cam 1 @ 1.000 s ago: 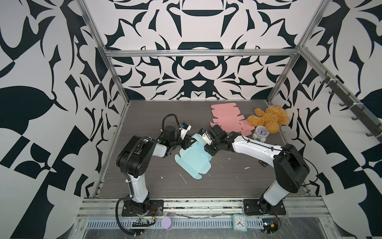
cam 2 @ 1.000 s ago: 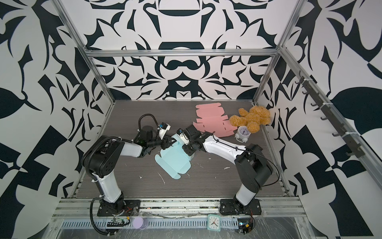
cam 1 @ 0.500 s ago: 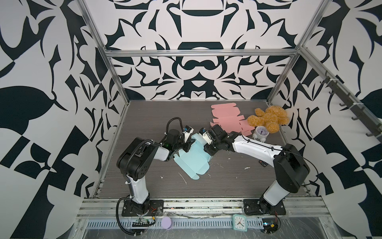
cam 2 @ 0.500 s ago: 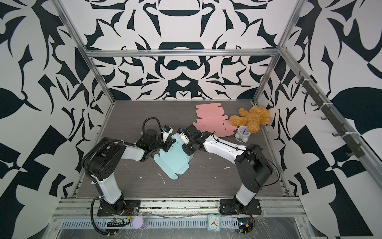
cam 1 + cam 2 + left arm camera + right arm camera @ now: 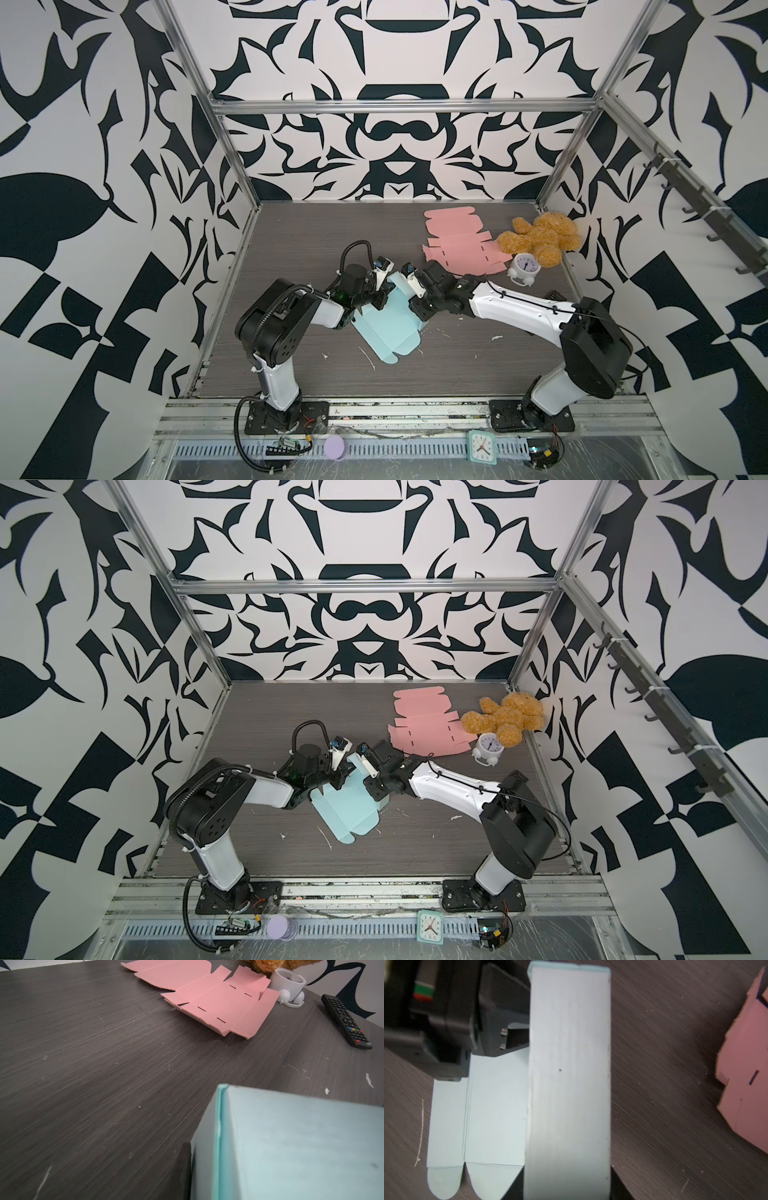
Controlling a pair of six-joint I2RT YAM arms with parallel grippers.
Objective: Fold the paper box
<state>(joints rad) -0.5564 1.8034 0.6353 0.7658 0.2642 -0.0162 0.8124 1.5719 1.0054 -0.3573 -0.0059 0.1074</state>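
The light blue paper box (image 5: 386,332) (image 5: 345,812) lies mid-table, partly folded, with one long wall (image 5: 569,1064) raised and its other panels (image 5: 496,1115) flat. My right gripper (image 5: 417,309) (image 5: 566,1188) is shut on that raised wall, a dark finger (image 5: 513,1188) showing on each side of it. My left gripper (image 5: 380,301) (image 5: 336,779) meets the same wall from the opposite side. In the left wrist view one finger (image 5: 184,1172) presses on the box corner (image 5: 291,1147); the other finger is hidden behind the paper.
A flat pink box blank (image 5: 461,245) lies at the back right, beside a tan teddy bear (image 5: 540,239) and a white alarm clock (image 5: 524,268). A black remote (image 5: 346,1021) lies near the right wall. Small paper scraps (image 5: 368,357) dot the dark wood table (image 5: 291,249).
My left gripper has stayed at the blue box's raised wall, and its jaws have narrowed. The right gripper has kept its hold in place.
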